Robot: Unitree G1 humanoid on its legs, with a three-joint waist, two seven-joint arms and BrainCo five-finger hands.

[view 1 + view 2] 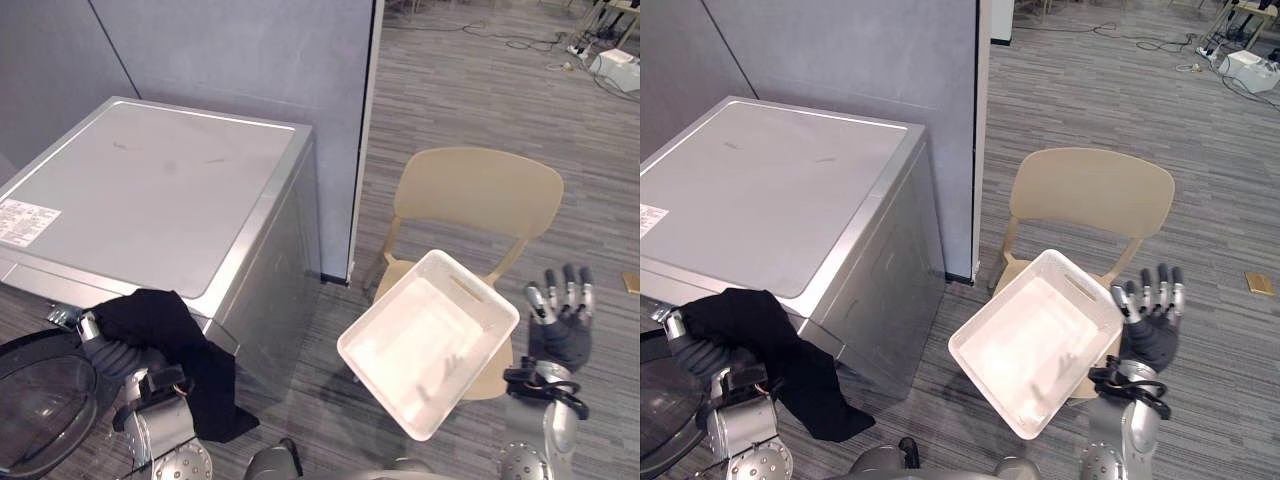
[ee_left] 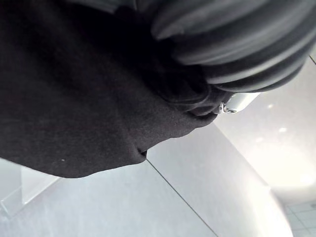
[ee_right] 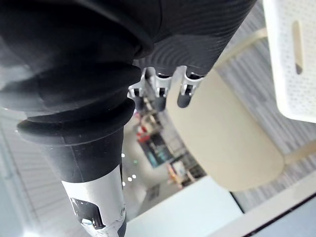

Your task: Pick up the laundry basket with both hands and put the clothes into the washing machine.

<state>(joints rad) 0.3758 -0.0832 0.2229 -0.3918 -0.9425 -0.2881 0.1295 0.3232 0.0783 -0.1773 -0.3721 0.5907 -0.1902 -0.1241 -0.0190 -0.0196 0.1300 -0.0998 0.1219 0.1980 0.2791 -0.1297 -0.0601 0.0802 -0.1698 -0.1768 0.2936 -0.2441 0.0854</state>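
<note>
A black garment (image 1: 170,330) hangs over my left hand (image 1: 105,352) at the front edge of the silver washing machine (image 1: 150,190), its tail dangling down the front. In the left wrist view the same dark cloth (image 2: 74,98) covers the hand against the pale partition wall. The round glass door (image 1: 40,400) stands open at lower left. A white laundry basket (image 1: 425,345) lies tilted and empty on a beige chair (image 1: 480,195). My right hand (image 1: 560,325) is open just to the right of the basket, apart from it, its fingers (image 3: 160,98) straight.
A grey partition wall (image 1: 250,60) runs behind the washing machine and ends beside the chair. Striped grey floor stretches beyond the chair to the right. Cables and a white box (image 1: 612,62) lie far back at the right.
</note>
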